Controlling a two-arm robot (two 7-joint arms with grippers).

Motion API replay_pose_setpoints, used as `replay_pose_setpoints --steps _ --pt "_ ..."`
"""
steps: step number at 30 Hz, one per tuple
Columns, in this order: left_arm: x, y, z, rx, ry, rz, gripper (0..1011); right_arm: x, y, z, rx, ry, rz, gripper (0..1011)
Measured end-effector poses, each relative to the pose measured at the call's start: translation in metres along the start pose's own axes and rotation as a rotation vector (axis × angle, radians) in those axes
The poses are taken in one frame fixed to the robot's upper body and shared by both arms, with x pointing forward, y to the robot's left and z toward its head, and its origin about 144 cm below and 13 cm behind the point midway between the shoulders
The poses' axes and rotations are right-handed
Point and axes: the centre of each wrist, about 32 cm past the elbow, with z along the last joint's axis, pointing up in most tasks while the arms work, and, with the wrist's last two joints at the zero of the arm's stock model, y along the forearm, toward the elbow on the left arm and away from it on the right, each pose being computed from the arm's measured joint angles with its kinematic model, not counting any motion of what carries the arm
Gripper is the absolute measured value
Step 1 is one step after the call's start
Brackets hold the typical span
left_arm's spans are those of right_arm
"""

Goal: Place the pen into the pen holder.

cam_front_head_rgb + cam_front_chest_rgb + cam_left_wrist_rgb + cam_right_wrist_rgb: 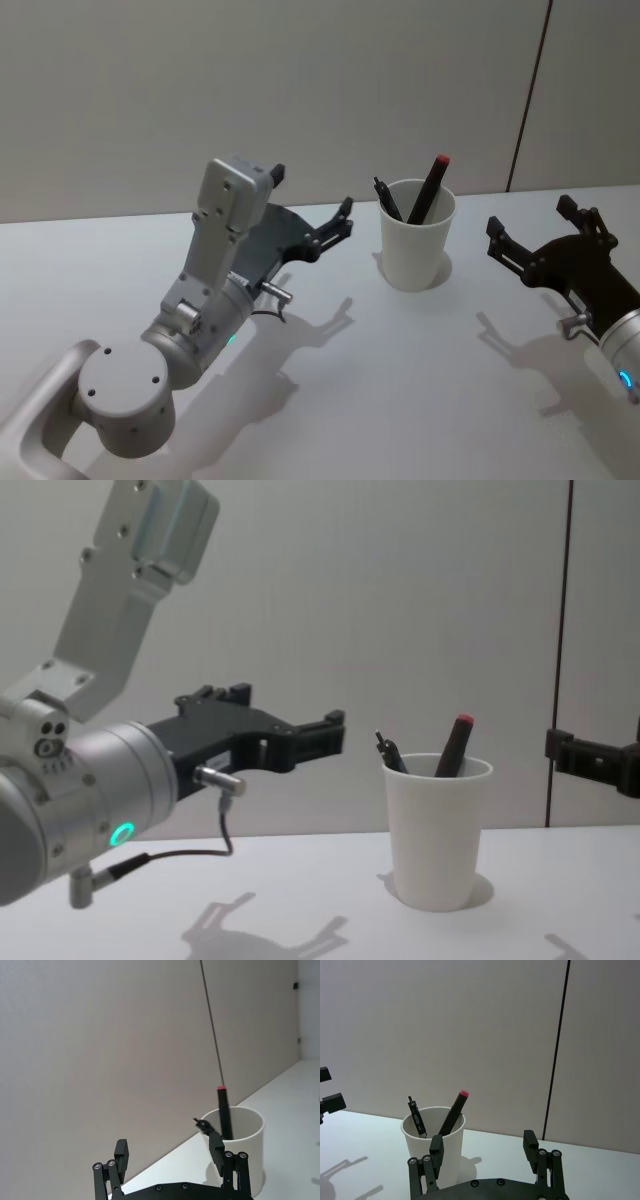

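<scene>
You have both pens already in the cup [416,250] near the surface's [330,400] far edge — the red-tipped pen [430,187] leans right, the black pen [388,199] left. The left end effector [342,222] hangs spread and empty just left of the rim; the right end effector [527,232] is spread too, farther off. The cup is smooth white paper, tapering.
</scene>
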Motion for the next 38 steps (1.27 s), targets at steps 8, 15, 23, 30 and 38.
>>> replay_pose_setpoints --steps 8,15,23,30,38 --pt "0.0032 0.0029 0.0005 0.012 -0.038 0.041 1001 -0.0002 -0.0001 -0.0001 0.000 0.000 0.000 1002" --pt "0.0033 0.0030 0.0004 0.012 -0.039 0.043 1001 -0.0003 -0.0001 -0.0001 0.000 0.000 0.001 1002" --pt "0.0035 0.0029 0.0006 0.012 -0.039 0.043 1001 -0.0003 -0.0001 -0.0001 0.000 0.000 0.001 1002" --pt "0.0037 0.0029 0.0006 0.011 -0.039 0.044 1001 -0.0003 -0.0001 -0.0002 0.000 0.000 0.001 1002" --pt "0.0037 0.0029 0.0005 0.011 -0.039 0.044 1001 -0.0003 -0.0001 -0.0002 0.000 0.000 0.001 1002"
